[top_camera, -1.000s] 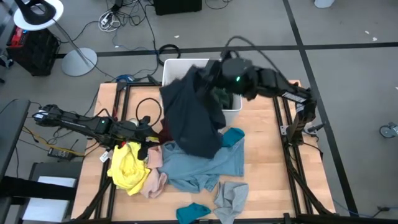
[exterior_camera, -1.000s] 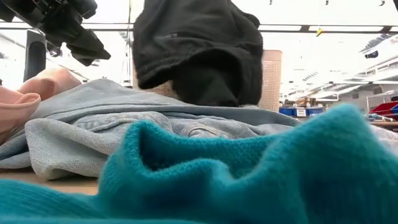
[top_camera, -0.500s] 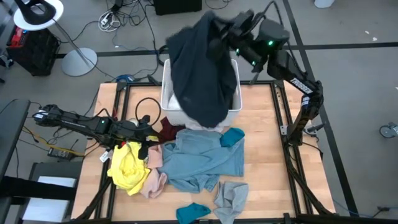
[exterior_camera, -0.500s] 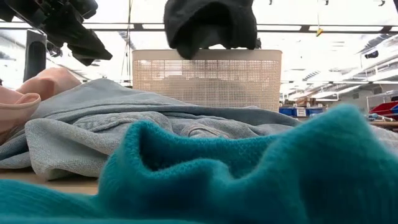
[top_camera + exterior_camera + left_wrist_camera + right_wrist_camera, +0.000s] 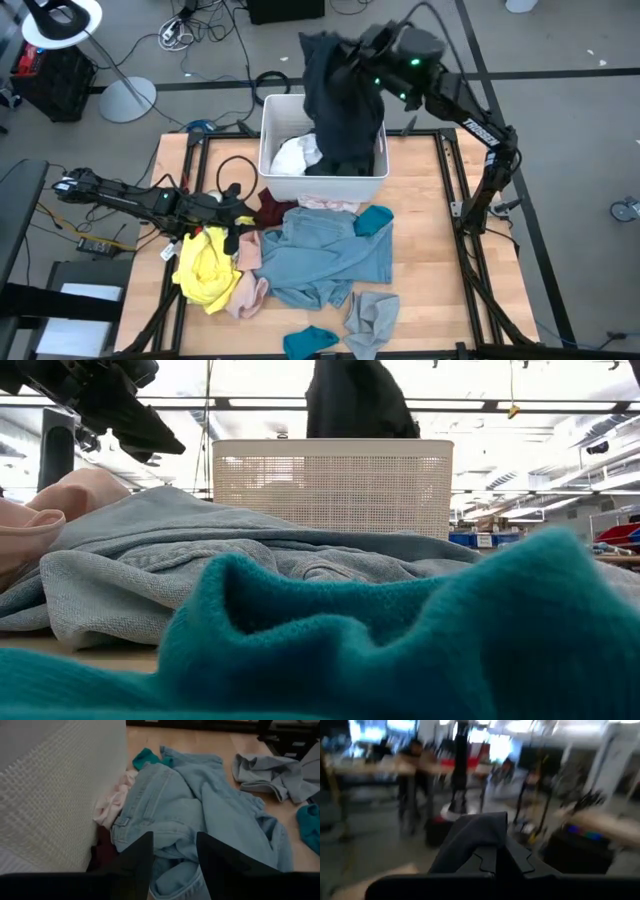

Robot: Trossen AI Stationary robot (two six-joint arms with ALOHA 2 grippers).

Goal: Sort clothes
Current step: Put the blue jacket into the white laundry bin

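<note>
1. Nearest my edge of the table I counted two teal pieces: one small teal garment (image 5: 308,341) at about 6 o'clock, and a second teal garment (image 5: 375,220) up by the middle, just below the bin.
2. Beside the first lay one grey garment (image 5: 372,318), crumpled, at roughly 5 o'clock.
3. One yellow garment (image 5: 206,268) sat bunched at 8 o'clock, with one salmon pink garment (image 5: 250,290) touching its right side.
4. One light blue denim garment (image 5: 330,258) spread across the centre; one maroon garment (image 5: 272,210) poked out at its upper left.
5. My left gripper (image 5: 172,852) hovered low at 9 o'clock, arm stretched in level from the left, its two fingers partly open with nothing between them, aimed across the denim.
6. One white bin (image 5: 272,180) stood at 12 o'clock, with a white cloth (image 5: 298,155) inside it.
7. My right gripper (image 5: 350,62) was raised high over the bin's far edge, the arm folded up and over from the right side. Its fingers were pinched tight on one dark garment (image 5: 342,110), which hung straight down into the bin.
</note>
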